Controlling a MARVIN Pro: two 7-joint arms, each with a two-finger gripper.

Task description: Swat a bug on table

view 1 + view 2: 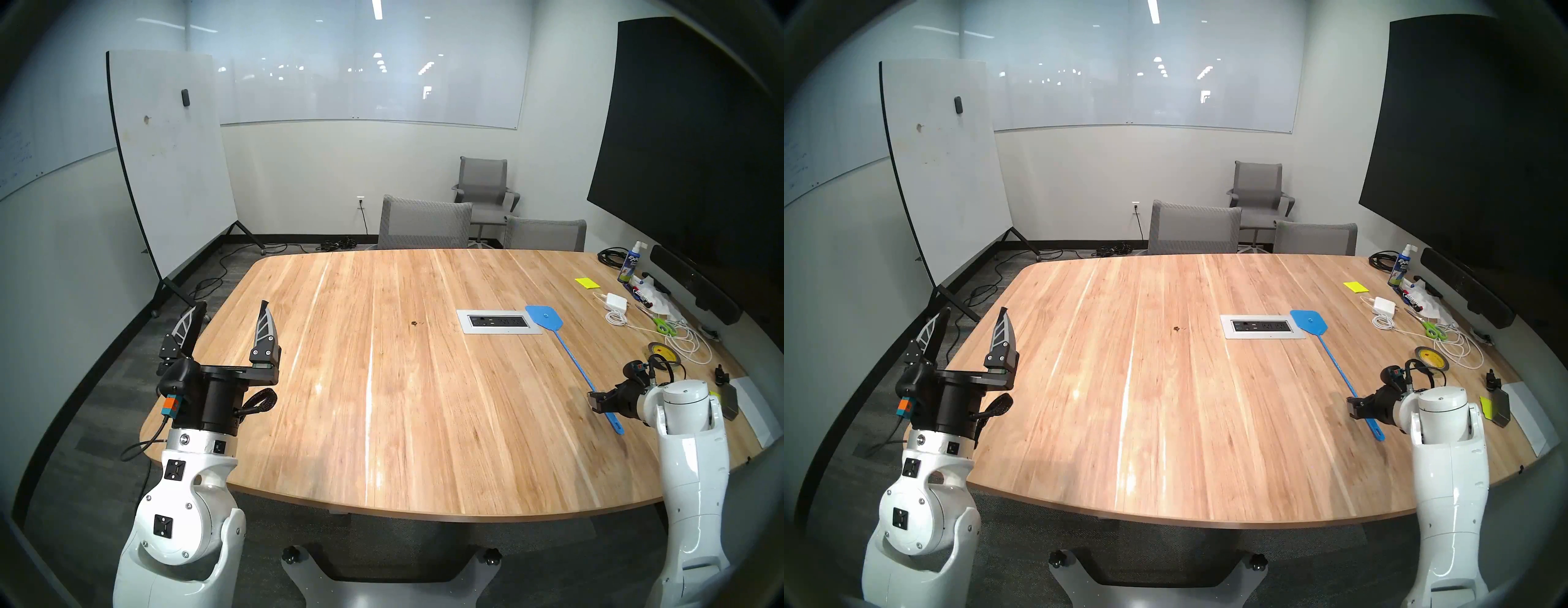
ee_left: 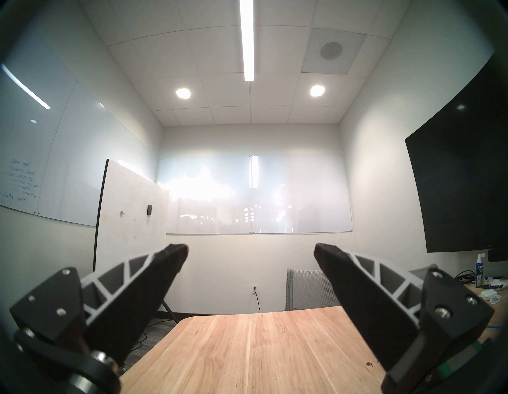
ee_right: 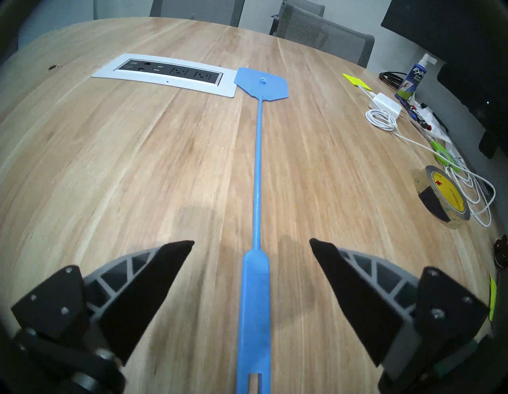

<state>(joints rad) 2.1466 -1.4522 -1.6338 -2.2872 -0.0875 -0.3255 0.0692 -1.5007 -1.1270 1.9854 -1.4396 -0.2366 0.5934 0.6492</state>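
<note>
Swatter handle (image 3: 254, 316) end cut off

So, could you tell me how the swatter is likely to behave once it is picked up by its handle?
The swatter looks like thin plastic, so probably light. Its long, slim shaft will likely flex and let the head droop or wobble. The flat, smooth handle lying flush on the table may slip or twist between the right gripper fingers.

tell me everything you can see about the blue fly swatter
The blue fly swatter looks like thin plastic: a flat, roughly five-sided head with fine perforations and a small ring, a slim straight shaft, and a wider flat grip notched at its end. It lies flat on the table, head beside the silver outlet panel. The right gripper is open with its fingers either side of the grip, not touching it.
</note>
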